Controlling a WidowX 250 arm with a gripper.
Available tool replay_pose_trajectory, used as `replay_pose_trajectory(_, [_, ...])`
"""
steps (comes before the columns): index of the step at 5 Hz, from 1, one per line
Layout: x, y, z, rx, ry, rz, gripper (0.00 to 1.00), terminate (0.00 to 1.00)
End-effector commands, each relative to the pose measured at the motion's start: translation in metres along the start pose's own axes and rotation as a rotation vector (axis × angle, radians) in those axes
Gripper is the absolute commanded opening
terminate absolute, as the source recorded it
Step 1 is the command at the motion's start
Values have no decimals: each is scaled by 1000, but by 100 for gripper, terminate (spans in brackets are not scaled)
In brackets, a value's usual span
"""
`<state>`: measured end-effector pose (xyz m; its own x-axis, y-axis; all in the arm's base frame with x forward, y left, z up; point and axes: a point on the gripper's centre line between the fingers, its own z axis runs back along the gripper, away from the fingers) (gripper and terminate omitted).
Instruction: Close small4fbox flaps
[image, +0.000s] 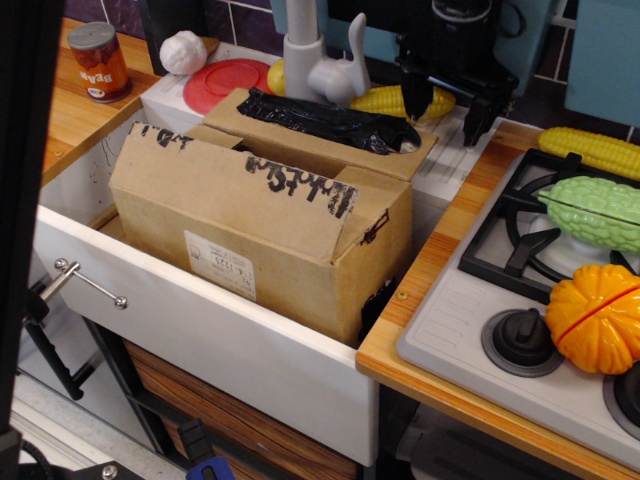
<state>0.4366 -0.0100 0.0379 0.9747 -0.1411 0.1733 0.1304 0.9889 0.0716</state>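
Observation:
The brown cardboard small4fbox (262, 245) stands in the white sink (200, 330), its white label (220, 265) facing front. Its top is partly open, the rear flap folded back outward. The front flap (240, 190) has torn black lettering along its edge. The rear flap (325, 125) bears crinkled black tape. The black gripper (445, 100) hangs behind the box's back right corner, above a yellow corn cob (400, 100). Its two fingers (478, 108) stand apart and hold nothing. It does not touch the box.
A grey faucet (315, 60), a red plate (225, 82), a white garlic (182, 52) and a can (100, 60) stand behind and left. On the right is a stove (520, 300) with a green gourd (600, 210), an orange pumpkin (600, 318) and another corn cob (590, 150). A dark bar (25, 200) blocks the left edge.

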Motion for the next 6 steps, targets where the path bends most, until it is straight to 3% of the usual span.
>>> replay_pose_trajectory(1, [18,5,18,-15,-79,18,100,0])
replay_pose_trajectory(3, [-8,-1,3,-85,-29,102,100,0])
replay_pose_trajectory(4, [-23,-4,0,-84,3,121,100,0])
replay_pose_trajectory(5, [-26,-5,12,-57,114,137,100,0])
replay_pose_trajectory(6, [-26,-12,36,8,106,155,100,0])
